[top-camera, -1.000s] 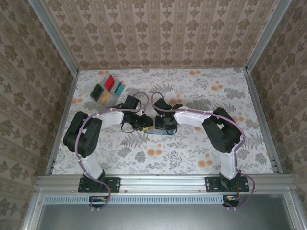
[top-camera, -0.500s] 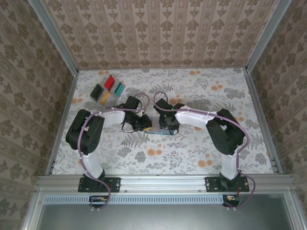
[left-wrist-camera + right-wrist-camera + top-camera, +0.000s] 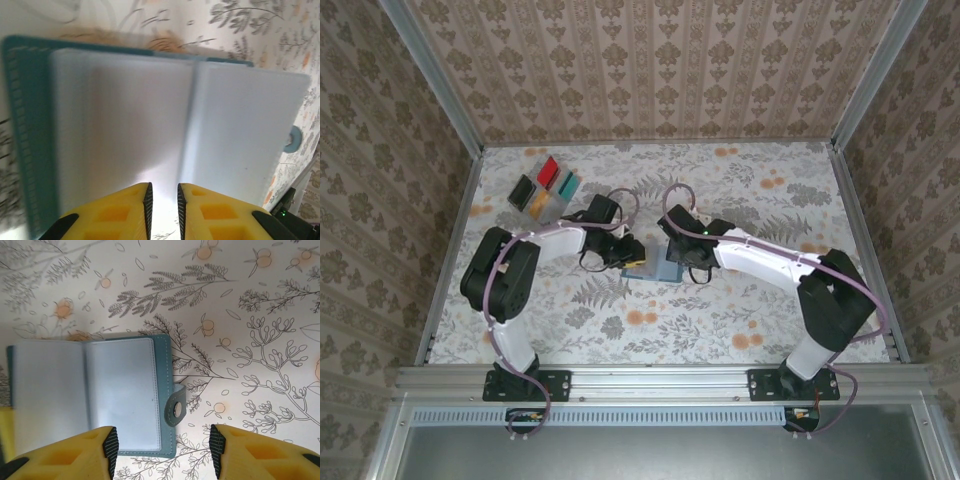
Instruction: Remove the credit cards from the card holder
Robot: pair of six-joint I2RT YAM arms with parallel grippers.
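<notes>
Upper left in the top view, the credit cards (image 3: pixel 545 186) lie clustered on the table (image 3: pixel 770 200). At centre the card holder (image 3: pixel 663 268) lies open, pale pages up. The left gripper (image 3: pixel 163 200) has its jaws nearly together at the holder's edge; whether they pinch it cannot be told. The right gripper (image 3: pixel 161 450) stands wide open above the holder.

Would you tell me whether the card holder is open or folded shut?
Open: the card holder lies spread flat, pale inside facing up, with its snap tab unfastened.
</notes>
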